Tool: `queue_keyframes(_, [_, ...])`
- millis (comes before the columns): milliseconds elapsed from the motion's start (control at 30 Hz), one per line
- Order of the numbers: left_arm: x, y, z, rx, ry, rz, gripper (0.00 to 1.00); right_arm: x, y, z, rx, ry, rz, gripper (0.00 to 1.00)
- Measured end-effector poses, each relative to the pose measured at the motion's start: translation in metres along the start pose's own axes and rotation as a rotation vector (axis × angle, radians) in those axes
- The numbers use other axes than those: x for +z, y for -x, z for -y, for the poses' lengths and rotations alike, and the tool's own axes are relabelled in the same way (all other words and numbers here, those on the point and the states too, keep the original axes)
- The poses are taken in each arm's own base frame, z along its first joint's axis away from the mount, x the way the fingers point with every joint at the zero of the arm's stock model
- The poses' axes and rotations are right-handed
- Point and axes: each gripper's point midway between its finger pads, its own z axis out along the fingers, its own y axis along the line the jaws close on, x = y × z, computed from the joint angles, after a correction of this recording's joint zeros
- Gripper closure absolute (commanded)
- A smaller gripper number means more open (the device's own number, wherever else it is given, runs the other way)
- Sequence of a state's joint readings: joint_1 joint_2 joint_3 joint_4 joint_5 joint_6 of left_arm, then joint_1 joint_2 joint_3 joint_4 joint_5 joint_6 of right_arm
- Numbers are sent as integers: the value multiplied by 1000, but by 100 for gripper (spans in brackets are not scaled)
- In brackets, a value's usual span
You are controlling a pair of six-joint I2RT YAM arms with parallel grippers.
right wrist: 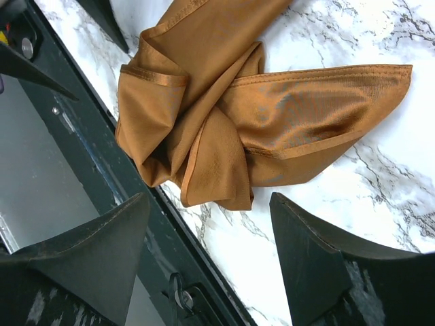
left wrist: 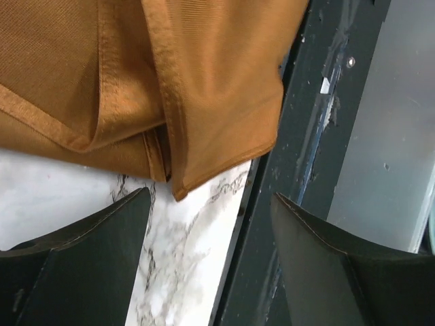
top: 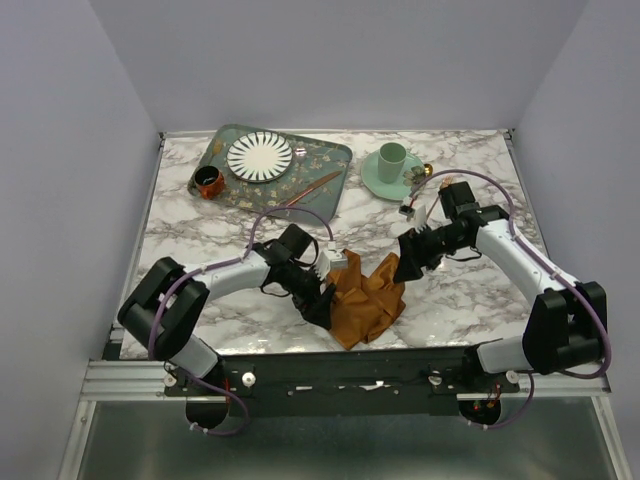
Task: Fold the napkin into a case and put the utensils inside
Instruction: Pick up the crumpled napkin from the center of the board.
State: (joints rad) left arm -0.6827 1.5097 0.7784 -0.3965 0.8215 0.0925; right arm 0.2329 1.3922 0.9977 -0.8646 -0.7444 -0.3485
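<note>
With the napkin (top: 368,300) bunched at the middle of the near edge of the table (top: 462,300), the left gripper (left wrist: 211,195) and right gripper (right wrist: 209,197), both with jaws apart and empty, should each pinch one hemmed corner and draw it flat

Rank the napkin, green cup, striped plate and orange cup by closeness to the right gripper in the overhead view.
1. Napkin, just beside the right gripper, at the near edge.
2. Green cup, behind it at the back.
3. Striped plate, back left on the tray.
4. Orange cup, farthest left.
</note>
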Motion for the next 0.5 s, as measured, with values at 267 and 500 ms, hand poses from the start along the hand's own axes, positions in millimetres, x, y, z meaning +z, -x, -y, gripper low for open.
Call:
queue_keyframes(267, [18,5,-10,-93,-31,16,35,-1,2,-1,29,32,4,20])
queue_keyframes(500, [25,7,-4,-110,-76,19,44,-8,10,1,46,38,20,20])
